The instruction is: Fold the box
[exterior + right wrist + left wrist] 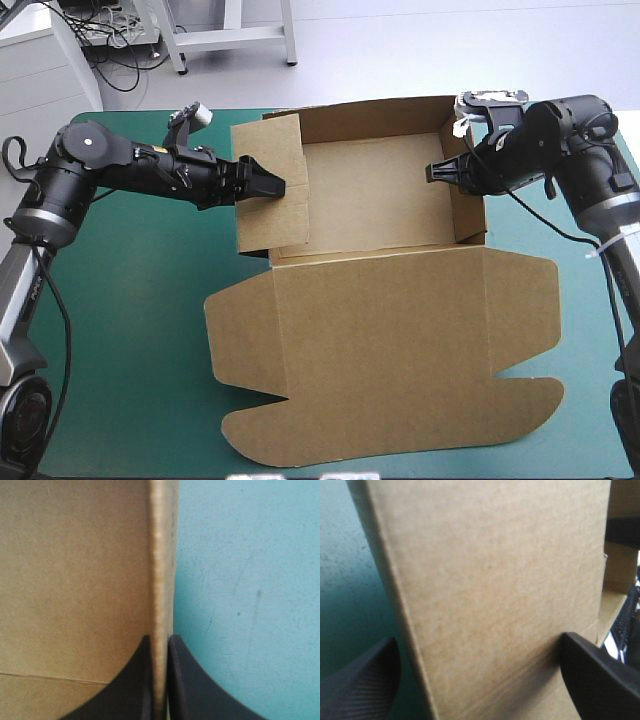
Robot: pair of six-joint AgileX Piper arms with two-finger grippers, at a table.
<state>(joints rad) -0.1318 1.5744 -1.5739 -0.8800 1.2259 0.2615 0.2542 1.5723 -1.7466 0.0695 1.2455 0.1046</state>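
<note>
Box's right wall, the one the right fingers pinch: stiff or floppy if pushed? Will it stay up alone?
Likely stiff: the right wall runs straight from the right gripper's shut fingers, and the flat lid shows no sag. Probably light, a single thin sheet. It may spring outward if released; the left wall leans rather than standing square.

Box (495, 580) wall close, blurred, hides most beyond; dark shape (630, 620) past it maybe arm.

box (380, 330) — matt brown board, finely ribbed.
</note>
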